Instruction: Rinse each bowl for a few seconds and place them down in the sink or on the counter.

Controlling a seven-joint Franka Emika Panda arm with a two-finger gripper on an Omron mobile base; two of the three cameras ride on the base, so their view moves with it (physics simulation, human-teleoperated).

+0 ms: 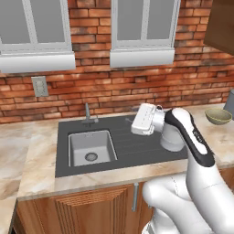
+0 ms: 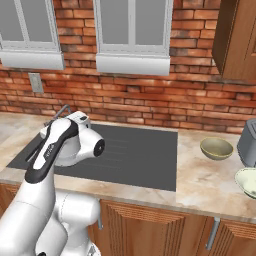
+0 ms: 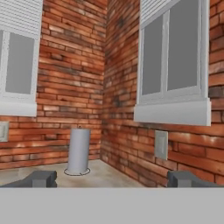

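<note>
Both bowls, olive bowl point(image 2: 216, 148) and pale bowl point(image 2: 247, 182), sit upright, mouths up, on the counter point(image 2: 200, 185) right of the sink point(image 1: 123, 141). Your gripper point(image 3: 111, 178) is spread wide, holding nothing, aimed at the far-left brick corner.

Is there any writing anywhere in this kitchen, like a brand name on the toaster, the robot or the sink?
None: no readable text shows.
The arm: black stripe with faint light marks, too small to read.
The grey appliance: plain side, no label visible.
The sink, wall plate and grey canister: blank.
</note>
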